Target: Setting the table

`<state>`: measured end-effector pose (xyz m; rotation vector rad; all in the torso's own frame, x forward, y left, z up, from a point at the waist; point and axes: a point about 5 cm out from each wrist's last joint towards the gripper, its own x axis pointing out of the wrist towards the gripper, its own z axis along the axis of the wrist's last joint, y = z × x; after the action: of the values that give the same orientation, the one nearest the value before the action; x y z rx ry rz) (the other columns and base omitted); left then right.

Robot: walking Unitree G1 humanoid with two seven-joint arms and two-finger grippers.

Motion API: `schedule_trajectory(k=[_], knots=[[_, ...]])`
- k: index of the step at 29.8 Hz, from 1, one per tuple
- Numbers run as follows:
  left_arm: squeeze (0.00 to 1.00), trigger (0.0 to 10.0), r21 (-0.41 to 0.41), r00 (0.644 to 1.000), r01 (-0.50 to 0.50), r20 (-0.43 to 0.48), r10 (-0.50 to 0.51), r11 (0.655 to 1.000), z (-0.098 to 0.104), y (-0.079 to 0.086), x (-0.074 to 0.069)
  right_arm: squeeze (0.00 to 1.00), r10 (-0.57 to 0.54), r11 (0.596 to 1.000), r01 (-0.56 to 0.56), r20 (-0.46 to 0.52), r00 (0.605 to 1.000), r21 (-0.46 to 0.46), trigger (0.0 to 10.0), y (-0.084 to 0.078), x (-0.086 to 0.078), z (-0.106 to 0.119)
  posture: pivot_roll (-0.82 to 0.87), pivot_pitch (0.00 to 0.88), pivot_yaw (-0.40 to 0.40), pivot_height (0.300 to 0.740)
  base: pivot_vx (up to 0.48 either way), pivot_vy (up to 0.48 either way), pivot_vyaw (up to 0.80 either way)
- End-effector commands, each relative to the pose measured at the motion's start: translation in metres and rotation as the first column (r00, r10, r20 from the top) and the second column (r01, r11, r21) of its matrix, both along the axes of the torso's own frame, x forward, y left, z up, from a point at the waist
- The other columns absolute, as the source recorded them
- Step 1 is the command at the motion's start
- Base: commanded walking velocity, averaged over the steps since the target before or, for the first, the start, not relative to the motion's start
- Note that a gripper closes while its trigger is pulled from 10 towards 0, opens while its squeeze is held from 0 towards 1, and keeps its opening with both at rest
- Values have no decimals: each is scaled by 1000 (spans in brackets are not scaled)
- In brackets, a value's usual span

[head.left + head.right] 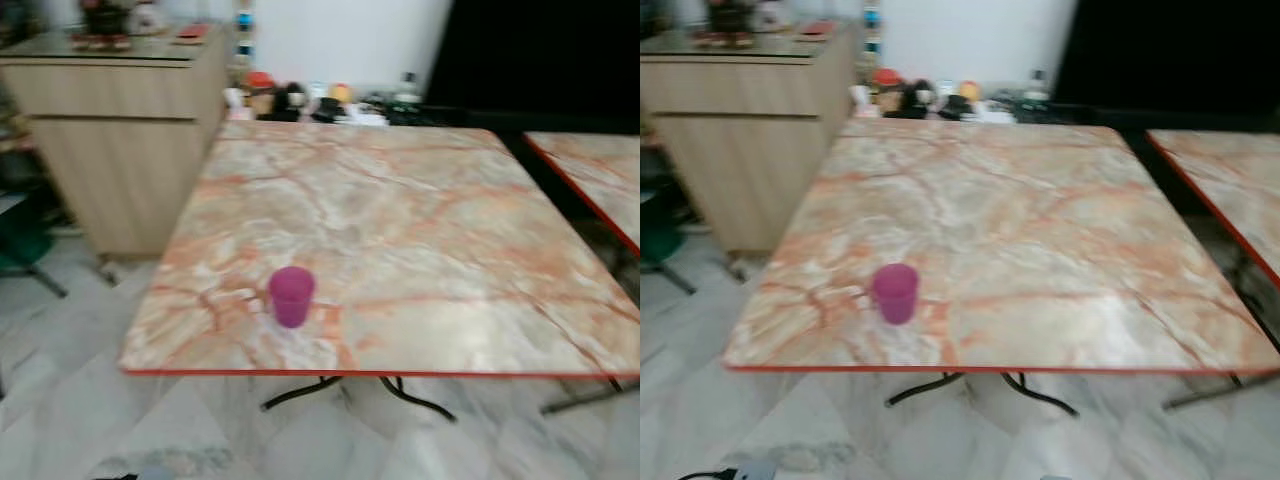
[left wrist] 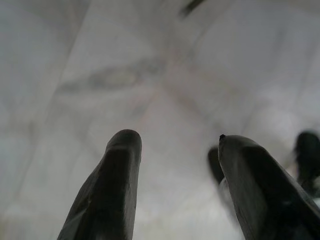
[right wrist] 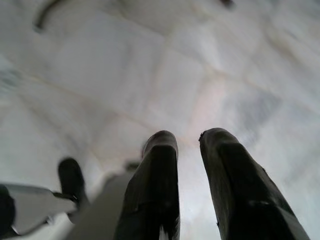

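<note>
Both end effectors, left (image 2: 175,150) and right (image 3: 187,145), spread, empty, over floor; purple cup (image 1: 291,296) well apart on table (image 1: 420,230).

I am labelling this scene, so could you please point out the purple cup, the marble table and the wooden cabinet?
purple cup (image 1: 291,296): left eye view, on the middle of its side wall.
marble table (image 1: 420,220): left eye view, on a bare part of its top.
wooden cabinet (image 1: 110,150): left eye view, on its front panel.
</note>
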<state>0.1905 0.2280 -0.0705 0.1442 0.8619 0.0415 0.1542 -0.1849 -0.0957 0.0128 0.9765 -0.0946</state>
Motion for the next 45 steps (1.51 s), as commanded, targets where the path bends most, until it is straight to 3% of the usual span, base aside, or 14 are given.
schedule_trajectory(k=[1,9,16,21,31,42,45], knots=[[0,10000,1,1000,-9,-21,9,1000,-4,3,-10,0,0,1000,0,-20,1000,4,10000,-2,-4,-1,28,64,-11,740,0,0,-731],[0,10000,2,1000,-6,-12,6,1000,-3,3,-8,0,-3,1000,3,-40,999,-6,10000,-14,-9,-2,31,67,-10,740,0,0,-731],[0,10000,1,1000,-3,-6,3,1000,-2,2,-7,0,-4,1000,4,-42,999,-7,10000,-17,-11,-2,32,68,-8,740,0,0,-125],[0,10000,-1,1000,-2,-2,2,1000,-2,1,-6,0,-5,1000,5,-54,999,-4,10000,-14,-14,-4,34,69,-8,740,0,0,0],[0,10000,-6,1000,-1,1,1,1000,-2,-1,-6,0,6,1000,-5,-59,998,5,10000,-6,-14,-5,34,69,-8,740,0,0,-743],[0,10000,-1,1000,-6,-5,6,1000,-4,1,-10,0,35,999,-35,-53,998,4,10000,-2,-11,-5,41,75,-6,740,0,0,0],[0,10000,-5,999,-44,16,44,999,-3,8,-14,0,42,999,-42,-51,998,4,10000,0,-11,-5,41,75,-6,740,0,0,0]])
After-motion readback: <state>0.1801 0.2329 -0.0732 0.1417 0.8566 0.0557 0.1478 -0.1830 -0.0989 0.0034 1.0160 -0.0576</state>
